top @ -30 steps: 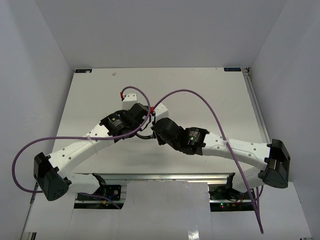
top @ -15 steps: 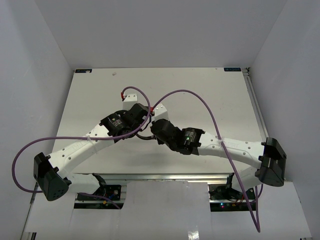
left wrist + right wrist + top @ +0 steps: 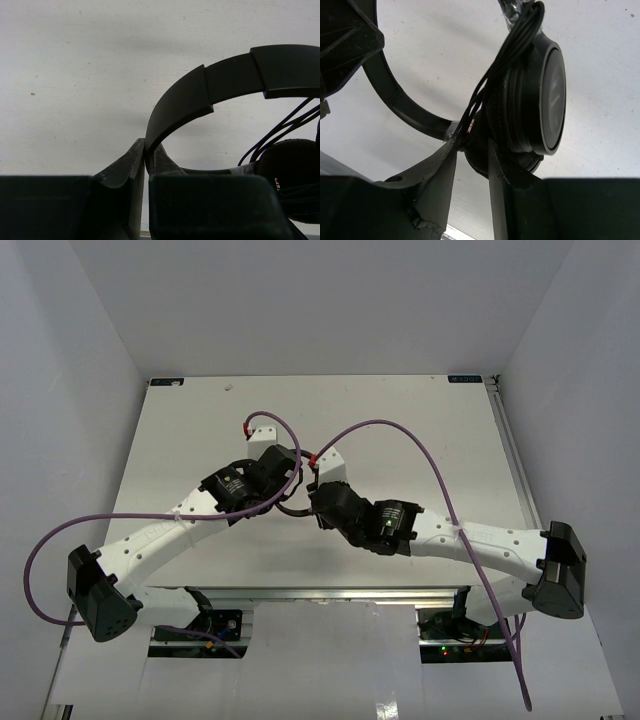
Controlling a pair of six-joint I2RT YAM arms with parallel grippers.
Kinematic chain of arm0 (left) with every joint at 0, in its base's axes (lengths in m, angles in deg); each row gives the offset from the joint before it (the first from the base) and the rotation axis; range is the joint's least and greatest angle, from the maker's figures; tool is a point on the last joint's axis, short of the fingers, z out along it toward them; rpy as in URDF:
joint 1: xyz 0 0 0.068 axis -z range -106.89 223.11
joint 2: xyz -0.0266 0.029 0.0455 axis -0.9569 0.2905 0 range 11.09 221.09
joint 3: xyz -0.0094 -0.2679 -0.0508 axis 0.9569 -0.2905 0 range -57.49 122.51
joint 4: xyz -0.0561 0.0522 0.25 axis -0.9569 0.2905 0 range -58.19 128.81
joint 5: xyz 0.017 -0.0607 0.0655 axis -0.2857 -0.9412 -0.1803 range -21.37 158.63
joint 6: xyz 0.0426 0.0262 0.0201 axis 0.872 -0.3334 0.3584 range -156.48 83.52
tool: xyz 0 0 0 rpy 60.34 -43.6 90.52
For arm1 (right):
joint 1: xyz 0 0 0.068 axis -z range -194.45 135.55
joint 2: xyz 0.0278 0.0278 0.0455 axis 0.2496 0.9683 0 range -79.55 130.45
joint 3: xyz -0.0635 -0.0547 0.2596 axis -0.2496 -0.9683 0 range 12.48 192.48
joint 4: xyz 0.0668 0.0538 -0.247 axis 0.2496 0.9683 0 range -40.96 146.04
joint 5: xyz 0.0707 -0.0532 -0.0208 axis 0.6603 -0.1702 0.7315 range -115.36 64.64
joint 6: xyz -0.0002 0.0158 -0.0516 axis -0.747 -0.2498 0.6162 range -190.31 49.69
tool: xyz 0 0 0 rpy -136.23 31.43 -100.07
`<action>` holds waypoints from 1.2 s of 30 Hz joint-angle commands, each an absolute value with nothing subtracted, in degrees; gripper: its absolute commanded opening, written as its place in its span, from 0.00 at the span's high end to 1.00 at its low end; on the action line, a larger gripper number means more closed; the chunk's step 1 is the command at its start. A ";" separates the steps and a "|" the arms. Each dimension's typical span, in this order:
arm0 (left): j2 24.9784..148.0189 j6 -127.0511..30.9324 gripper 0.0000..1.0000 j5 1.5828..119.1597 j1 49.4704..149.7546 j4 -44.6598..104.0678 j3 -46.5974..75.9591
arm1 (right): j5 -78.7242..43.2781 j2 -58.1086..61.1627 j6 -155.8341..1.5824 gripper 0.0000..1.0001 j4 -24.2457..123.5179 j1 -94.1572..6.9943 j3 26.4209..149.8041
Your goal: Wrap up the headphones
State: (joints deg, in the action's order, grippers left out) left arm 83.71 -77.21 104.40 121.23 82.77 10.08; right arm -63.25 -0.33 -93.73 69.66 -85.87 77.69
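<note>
The left tool (image 3: 145, 150) was clenched on the headphones (image 3: 225, 80) by their band, at mid-bench (image 3: 75, 75). The right tool (image 3: 471, 145) stood parted beside the cord (image 3: 520, 30), which was bundled against an earcup (image 3: 547, 95). Wrapping looked nearly finished. The next move probably called for securing the cord's end.

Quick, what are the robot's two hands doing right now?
Left gripper: closed, pinching the headphones.
Right gripper: open, fingers apart beside the earcup.
</note>
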 commanded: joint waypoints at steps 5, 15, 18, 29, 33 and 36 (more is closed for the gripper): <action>82.18 -77.33 1.00 103.17 121.10 79.16 10.69 | -66.33 -6.17 -93.30 0.58 68.11 -86.80 75.46; 82.74 -76.46 1.00 102.56 121.05 77.75 10.00 | -65.93 -11.43 -91.31 0.58 67.85 -87.54 74.77; 83.35 -75.86 1.00 101.81 120.29 76.82 9.53 | -64.00 -13.94 -89.71 0.57 66.71 -87.58 73.84; 88.04 -71.56 1.00 92.93 115.57 69.68 7.18 | -64.13 -22.37 -87.75 0.52 65.99 -87.50 68.38; 91.77 -68.97 1.00 87.44 115.56 65.08 8.03 | -68.08 -27.24 -89.76 0.52 67.25 -86.71 63.25; 96.56 -67.98 1.00 84.18 115.80 63.50 11.28 | -69.52 -30.48 -90.70 0.52 68.13 -85.82 61.83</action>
